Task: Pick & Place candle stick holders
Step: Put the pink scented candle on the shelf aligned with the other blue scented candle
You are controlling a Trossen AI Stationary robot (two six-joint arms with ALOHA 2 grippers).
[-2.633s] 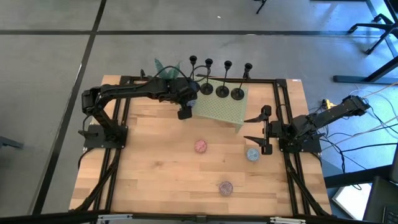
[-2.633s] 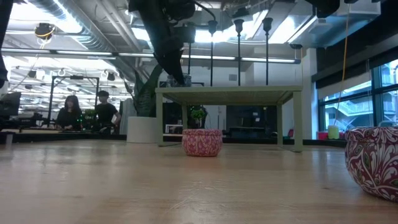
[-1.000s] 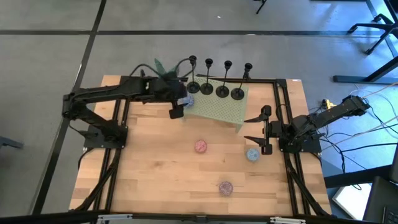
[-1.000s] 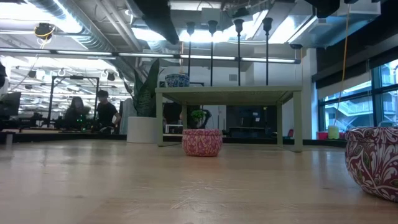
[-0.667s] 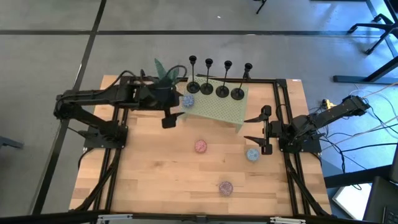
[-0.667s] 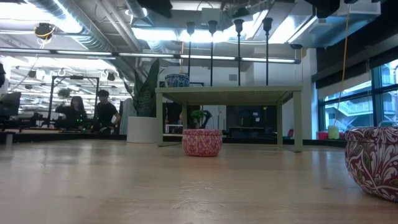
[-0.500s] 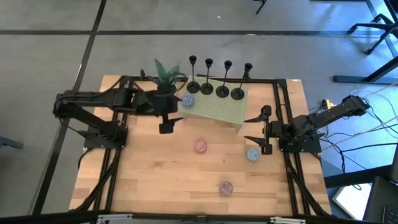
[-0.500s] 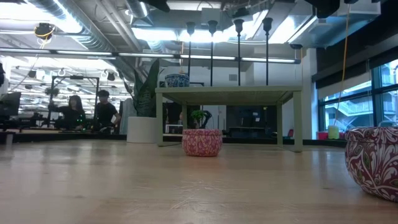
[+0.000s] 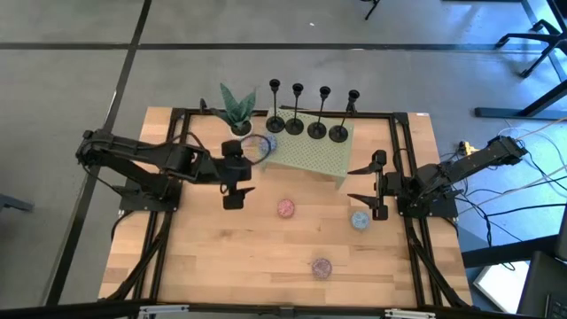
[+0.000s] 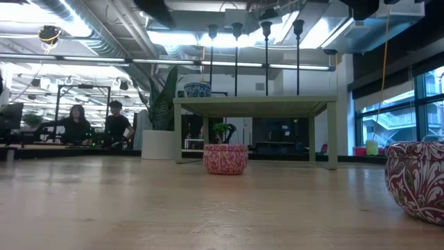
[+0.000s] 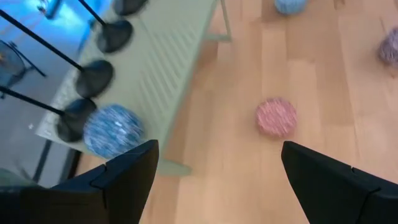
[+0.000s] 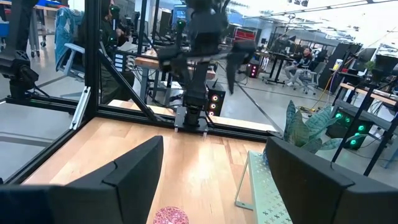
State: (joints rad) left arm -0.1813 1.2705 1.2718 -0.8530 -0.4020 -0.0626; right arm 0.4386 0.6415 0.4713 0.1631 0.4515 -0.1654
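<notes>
Standing upright in a row on the green stand [image 9: 312, 156], the candle stick holders [image 9: 304, 127] sit nearer the left gripper [image 9: 232, 183], up-table of its spread jaws; right gripper [image 9: 378, 185] waits, also agape.

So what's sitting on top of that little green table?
Four black candle holders in a row and a blue ball at the left end of the green table. Nothing looks hidden.

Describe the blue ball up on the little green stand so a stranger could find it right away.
Find the small green stand at the table's far edge, carrying four black candle stick holders in a row. The blue ball sits at the stand's left end, beside the leftmost holder. It is the only ball on the stand; the other balls lie on the wood.
</notes>
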